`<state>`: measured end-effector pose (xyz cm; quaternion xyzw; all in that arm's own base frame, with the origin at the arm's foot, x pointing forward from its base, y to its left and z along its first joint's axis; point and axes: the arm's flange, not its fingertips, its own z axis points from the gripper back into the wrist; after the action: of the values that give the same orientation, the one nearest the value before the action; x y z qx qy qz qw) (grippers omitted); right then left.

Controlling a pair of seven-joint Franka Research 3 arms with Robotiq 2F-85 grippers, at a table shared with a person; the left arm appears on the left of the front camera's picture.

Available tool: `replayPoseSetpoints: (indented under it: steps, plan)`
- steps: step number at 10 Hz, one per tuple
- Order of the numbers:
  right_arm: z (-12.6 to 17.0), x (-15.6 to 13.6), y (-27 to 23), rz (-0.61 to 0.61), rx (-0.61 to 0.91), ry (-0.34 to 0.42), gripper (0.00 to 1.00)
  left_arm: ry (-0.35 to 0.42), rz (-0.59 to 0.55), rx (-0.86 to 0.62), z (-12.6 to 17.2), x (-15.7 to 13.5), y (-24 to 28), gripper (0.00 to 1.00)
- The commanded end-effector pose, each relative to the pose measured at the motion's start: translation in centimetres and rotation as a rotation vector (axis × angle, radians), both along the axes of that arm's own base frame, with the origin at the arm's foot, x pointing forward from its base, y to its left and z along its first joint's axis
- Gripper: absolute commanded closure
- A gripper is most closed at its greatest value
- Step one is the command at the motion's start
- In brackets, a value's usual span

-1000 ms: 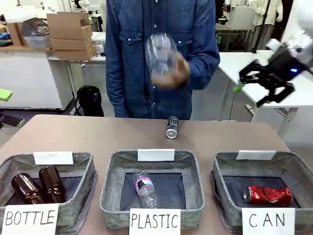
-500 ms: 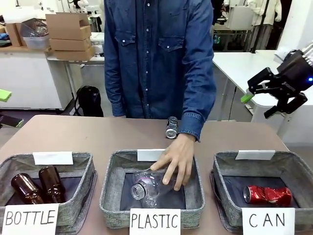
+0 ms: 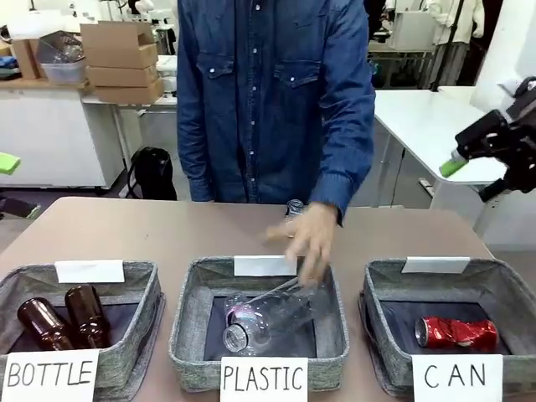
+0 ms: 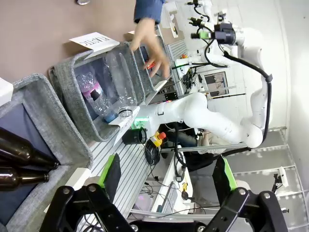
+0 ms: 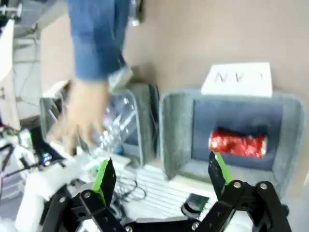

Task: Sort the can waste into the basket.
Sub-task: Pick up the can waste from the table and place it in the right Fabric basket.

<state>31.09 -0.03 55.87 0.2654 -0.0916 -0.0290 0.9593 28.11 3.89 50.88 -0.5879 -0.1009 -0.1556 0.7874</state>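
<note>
— So, where does the sorting stand?

— One red can (image 3: 456, 332) lies on its side in the CAN basket (image 3: 381, 289) at the near right corner of the bench (image 3: 151, 230). The other, the black-and-blue can (image 3: 292, 204), sits at the far edge, about the middle. That one looks like the job in hand.

— And the arms?

— The right end effector (image 3: 486, 163) hangs high beyond the right edge, jaws spread wide, holding nothing. Its own camera looks down into the CAN basket. The left end effector (image 4: 168, 171) is likewise wide and empty.

— How should the pick go?

— I'd wait first. The person's hand (image 3: 308, 237) is over the PLASTIC basket (image 3: 188, 310), just above a plastic bottle (image 3: 272, 316), right in front of the can. Once it clears, I'd bring the right arm across low and close on the can's round side, not its ends. Thin metal dents, so a light squeeze. Then lift clear over the basket rim and release beside the red one.

— Anything you can't make out?

— Plenty. The hand and sleeve cover most of the can; only a sliver of silver shows, so I can't tell whether it stands or lies. The hand is a blur, too. The right wrist picture is soft, and the basket's sign there is barely legible.
</note>
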Motion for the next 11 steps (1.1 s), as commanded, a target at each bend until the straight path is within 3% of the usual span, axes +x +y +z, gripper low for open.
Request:
replayPoseSetpoints:
  steps: [1, 2, 4, 6, 8, 9, 11]
  plan:
    - [-0.6, -3.2, -1.5, 0.073, -0.005, -0.022, 0.00, 0.008, -0.002, -0.003, 0.2, -0.2, 0.0, 0.00]
    - [-0.6, -3.3, -1.3, 0.089, 0.012, -0.035, 0.00, 0.008, -0.002, -0.003, 0.2, -0.2, 0.0, 0.00]
    - [-0.7, -0.5, 0.7, 0.089, 0.006, -0.032, 0.00, 0.008, -0.002, -0.003, 0.2, -0.2, 0.0, 0.00]
    - [-0.4, 5.7, 5.6, 0.100, -0.031, -0.108, 0.00, 0.008, -0.002, -0.003, 0.2, -0.2, 0.0, 0.00]
    - [-0.7, 12.7, 11.9, 0.085, -0.089, -0.076, 0.00, 0.008, -0.002, -0.003, 0.2, -0.2, 0.0, 0.00]
    - [-1.0, 16.4, 15.6, 0.007, -0.162, -0.059, 0.00, 0.008, -0.002, -0.003, 0.2, -0.2, 0.0, 0.00]
    - [-2.3, 22.0, 20.3, -0.047, -0.281, -0.073, 0.00, 0.008, -0.002, -0.003, 0.2, -0.2, 0.0, 0.00]
